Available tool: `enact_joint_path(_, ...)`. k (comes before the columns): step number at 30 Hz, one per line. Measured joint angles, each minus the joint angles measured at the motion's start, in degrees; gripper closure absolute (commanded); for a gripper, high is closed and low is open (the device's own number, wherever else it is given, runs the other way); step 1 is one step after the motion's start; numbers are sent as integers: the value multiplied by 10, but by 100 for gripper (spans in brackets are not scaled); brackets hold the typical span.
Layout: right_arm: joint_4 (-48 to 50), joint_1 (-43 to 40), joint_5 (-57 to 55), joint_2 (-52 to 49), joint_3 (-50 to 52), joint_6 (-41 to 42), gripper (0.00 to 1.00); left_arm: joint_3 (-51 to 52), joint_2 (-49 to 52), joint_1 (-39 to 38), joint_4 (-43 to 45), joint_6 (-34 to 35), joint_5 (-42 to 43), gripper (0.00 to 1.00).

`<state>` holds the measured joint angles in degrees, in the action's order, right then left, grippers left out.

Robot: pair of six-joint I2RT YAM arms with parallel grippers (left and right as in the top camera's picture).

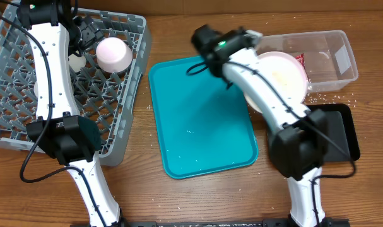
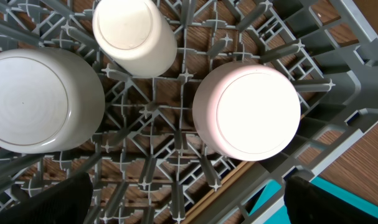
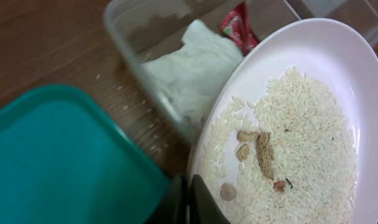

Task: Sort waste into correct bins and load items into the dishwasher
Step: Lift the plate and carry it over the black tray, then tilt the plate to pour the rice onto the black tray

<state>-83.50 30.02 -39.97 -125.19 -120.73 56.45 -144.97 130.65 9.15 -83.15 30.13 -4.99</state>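
Now, your right gripper (image 3: 190, 202) pinches the plate (image 3: 326, 56) by its rim, rice (image 3: 301, 137) spread across it, upper right overhead; below, the clear tub (image 3: 145, 28) holds one napkin (image 3: 192, 68) and one red wrapper (image 3: 238, 26); one black tray (image 1: 344, 129) lies lower right, one teal tray (image 1: 200, 120) centre; your left gripper (image 2: 189, 202) hangs spread and empty above the rack (image 2: 347, 46), upper left, over one cup (image 2: 132, 31) and two bowls (image 2: 36, 99), all upturned.
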Motion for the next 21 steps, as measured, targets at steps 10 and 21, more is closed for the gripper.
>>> enact_joint_path(10, -25, -150, 66, 88, 0, 81, 96, 0, 0, 0, 0, 0, 0, 0)
enact_joint_path(21, -25, -260, 186, 94, -1, 104, 96, 0, 0, 0, 0, 0, 0, 0)
